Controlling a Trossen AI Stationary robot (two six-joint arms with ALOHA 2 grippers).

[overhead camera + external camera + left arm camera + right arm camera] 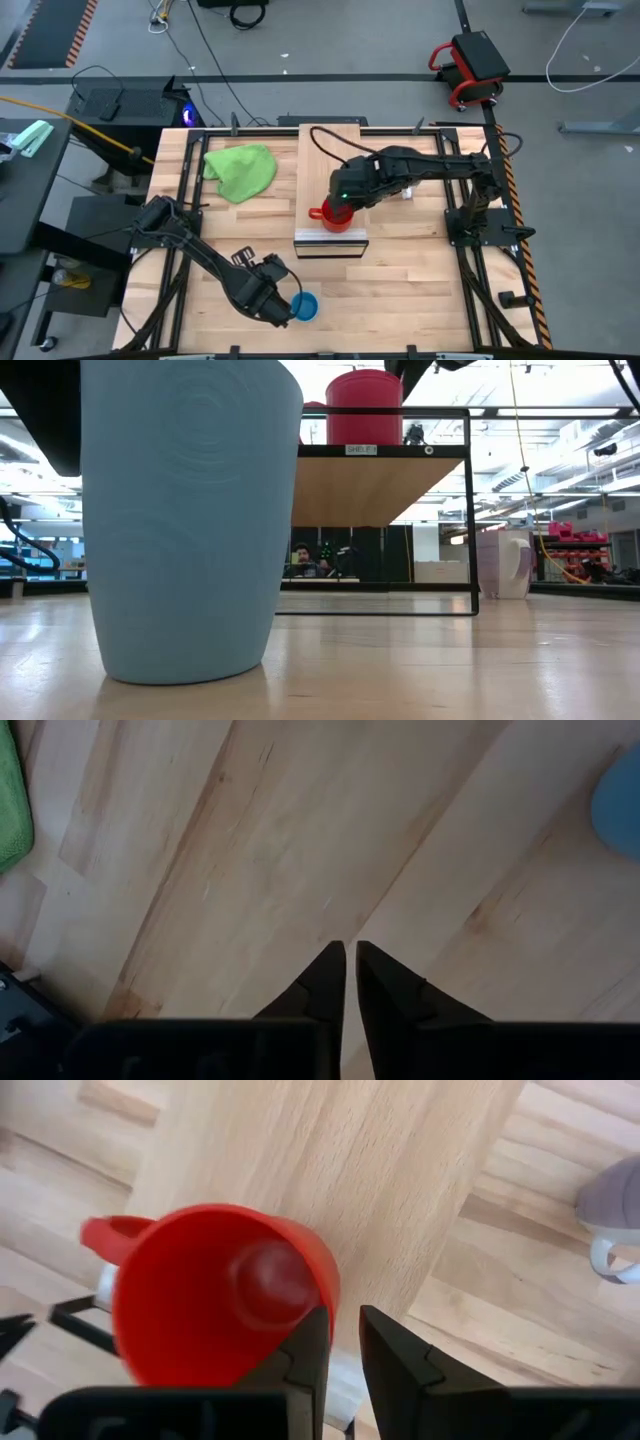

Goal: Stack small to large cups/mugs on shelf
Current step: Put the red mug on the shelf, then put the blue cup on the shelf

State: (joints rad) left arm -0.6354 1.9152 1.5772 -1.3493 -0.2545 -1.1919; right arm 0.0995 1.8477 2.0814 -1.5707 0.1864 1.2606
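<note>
Left arm extends from its base at the table's left side toward the near edge, elbow bent, wrist angled down; left gripper (pixel 350 982) hangs low above the tabletop, fingers nearly together with a thin gap. Right arm reaches from the right side across toward the table's middle; right gripper (pixel 343 1348) points downward, fingers slightly parted.

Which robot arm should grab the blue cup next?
Probably the left one. Its claw is right beside the blue cup near the table's front edge. The right claw is over by the red mug on the shelf.
</note>
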